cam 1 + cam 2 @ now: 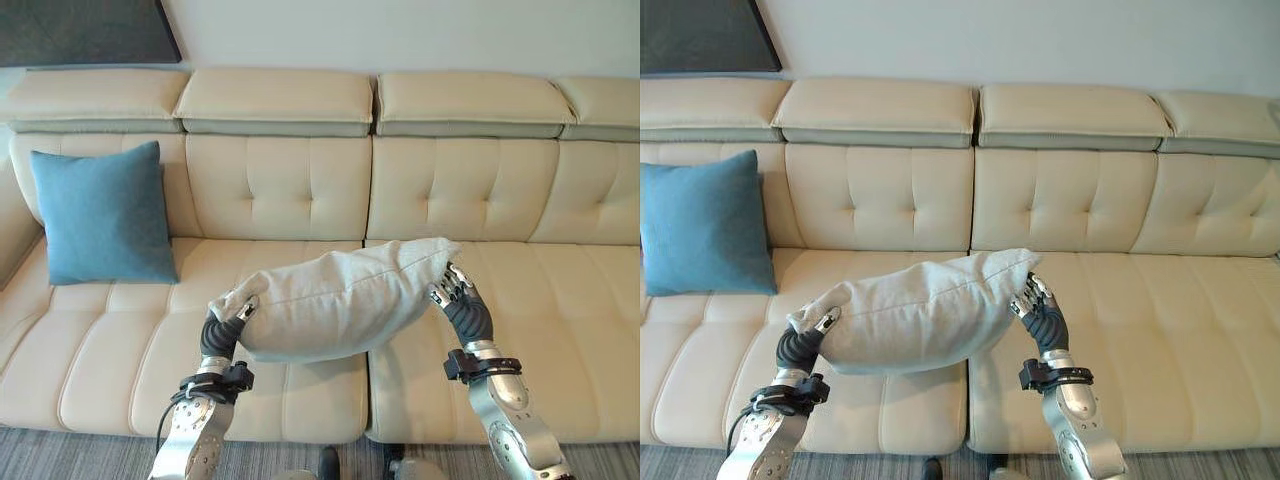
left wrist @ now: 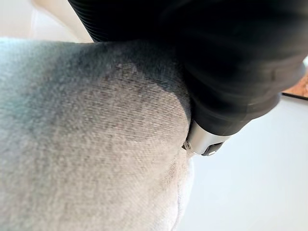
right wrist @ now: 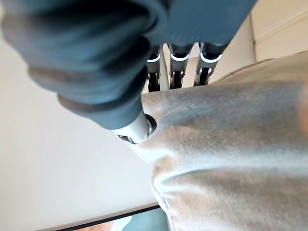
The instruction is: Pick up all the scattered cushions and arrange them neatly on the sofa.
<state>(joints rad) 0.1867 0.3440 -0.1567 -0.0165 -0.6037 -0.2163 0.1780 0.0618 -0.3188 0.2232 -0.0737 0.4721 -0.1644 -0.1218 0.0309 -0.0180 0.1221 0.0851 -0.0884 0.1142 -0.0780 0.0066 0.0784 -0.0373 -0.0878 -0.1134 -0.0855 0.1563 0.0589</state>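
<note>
Now grey cushion (image 1: 335, 297) pinched between left hand (image 1: 222, 330), right hand (image 1: 458, 300).

— How is the light over the sofa (image 1: 300, 190)?
— Bright, even and soft, casting only a faint shadow under the grey cushion (image 1: 335, 300).
— And the wrist views?
— The dark hand covers are blurred from closeness; the pale background is washed out, while the cushion's weave stays fairly crisp.
</note>
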